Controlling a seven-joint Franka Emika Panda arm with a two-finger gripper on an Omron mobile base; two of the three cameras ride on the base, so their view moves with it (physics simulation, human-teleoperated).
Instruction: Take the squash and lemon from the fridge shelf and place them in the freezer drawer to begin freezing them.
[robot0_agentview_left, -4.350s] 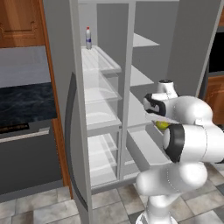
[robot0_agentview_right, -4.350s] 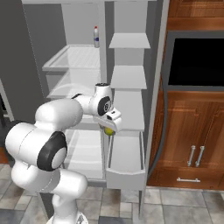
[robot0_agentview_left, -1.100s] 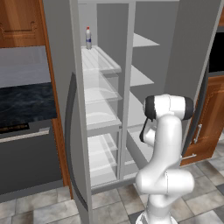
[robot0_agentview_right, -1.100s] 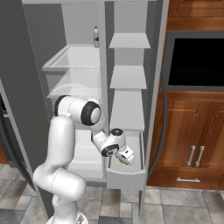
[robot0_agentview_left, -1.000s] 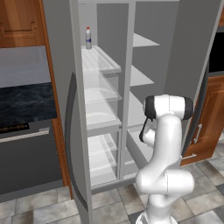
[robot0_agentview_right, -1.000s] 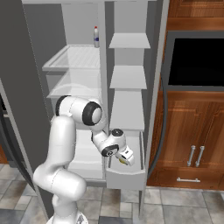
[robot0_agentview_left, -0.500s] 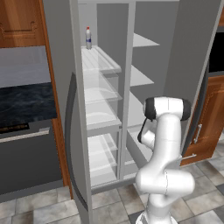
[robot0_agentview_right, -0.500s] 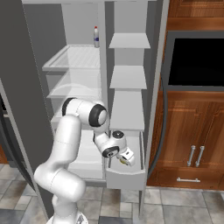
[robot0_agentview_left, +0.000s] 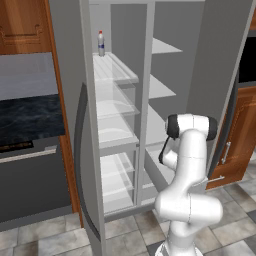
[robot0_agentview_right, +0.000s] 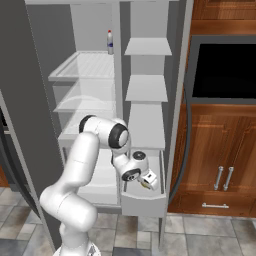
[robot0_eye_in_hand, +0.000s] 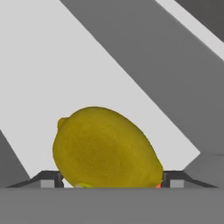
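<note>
The yellow-green lemon (robot0_eye_in_hand: 105, 148) sits between my two fingertips (robot0_eye_in_hand: 50, 179), and my gripper (robot0_eye_in_hand: 111, 179) is shut on it. In the right base view the gripper (robot0_agentview_right: 148, 182) reaches down into the pale grey freezer drawer (robot0_agentview_right: 142, 205), which is pulled out at the bottom of the right compartment, with the lemon (robot0_agentview_right: 145, 184) just showing at its tip. A sliver of orange-red shows under the lemon at the right finger; I cannot tell whether it is the squash. The ribbed white fridge shelf (robot0_agentview_right: 85, 65) is at the top left.
A small bottle (robot0_agentview_right: 110, 42) stands at the back of the top shelf, also seen as the bottle (robot0_agentview_left: 101, 44) in the left base view. The open fridge door (robot0_agentview_left: 82, 150) stands to the left. Wooden cabinets (robot0_agentview_right: 220, 150) and a dark oven (robot0_agentview_right: 225, 70) are to the right.
Since 4.3 s ago the gripper has carried the lemon from mid height down into the freezer drawer. Over the last second the arm's upper joints shifted slightly; the gripper stayed in the drawer.
</note>
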